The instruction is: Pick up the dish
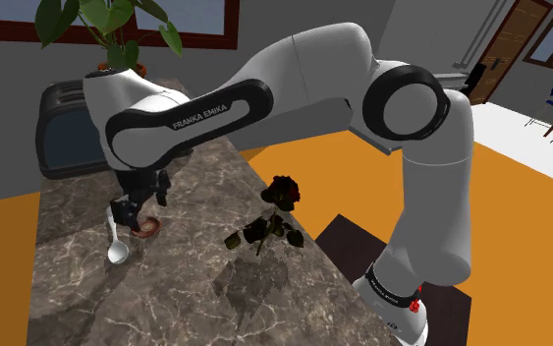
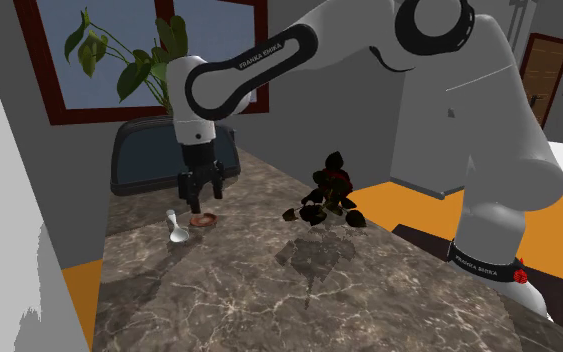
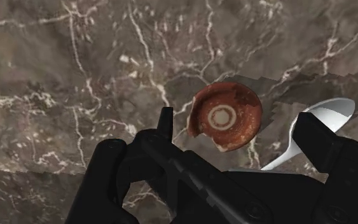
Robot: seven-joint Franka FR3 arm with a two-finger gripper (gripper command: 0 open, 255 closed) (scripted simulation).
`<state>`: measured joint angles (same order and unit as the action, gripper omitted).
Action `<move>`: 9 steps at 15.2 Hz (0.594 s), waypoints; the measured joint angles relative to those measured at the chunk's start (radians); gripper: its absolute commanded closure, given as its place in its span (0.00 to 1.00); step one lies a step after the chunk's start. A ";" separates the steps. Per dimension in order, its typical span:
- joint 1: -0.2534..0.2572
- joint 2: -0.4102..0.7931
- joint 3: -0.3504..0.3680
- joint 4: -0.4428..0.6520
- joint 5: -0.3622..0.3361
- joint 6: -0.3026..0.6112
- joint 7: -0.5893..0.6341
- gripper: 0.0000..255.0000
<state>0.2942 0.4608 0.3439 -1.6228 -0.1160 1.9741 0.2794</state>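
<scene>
Brown marble counter (image 1: pixel 215 295), white-veined, takes up the near ground; its right edge in the shoulder view runs diagonally, with orange floor beyond.

Near-right, close to that edge: a dark rose with leaves (image 1: pixel 282 195), well apart from the work.

Next out, to the shoulder view's left: a pale spoon (image 1: pixel 117 252), lying just beside the dish (image 3: pixel 225 118) on its near-left side. We cannot tell whether they touch.

The dish is small and reddish-brown with a pale ring at its centre. It sits flat on the marble, directly under the gripper (image 2: pixel 200 200).

Tool state: the fingers stand wide apart and hold nothing. In the wrist view the dish lies between them with stone showing on both sides of the rim. We judge this a straddle set up for a rim pinch (the descent looks nearly done).

Clearance: the spoon's bowl is close to one finger, so closing may nudge it. The other side is bare marble.

Farthest: a dark toaster (image 1: pixel 68 133) behind the dish and a leafy plant (image 1: pixel 117 25) beyond that. We judge there is room for a straight lift.
</scene>
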 measured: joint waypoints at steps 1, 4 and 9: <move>0.004 0.011 -0.001 0.003 -0.004 0.007 0.002 0.00; 0.008 0.032 -0.004 -0.005 -0.011 0.034 0.007 0.00; 0.010 0.052 -0.008 -0.025 -0.018 0.073 0.010 1.00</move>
<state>0.3038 0.5124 0.3357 -1.6481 -0.1343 2.0474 0.2892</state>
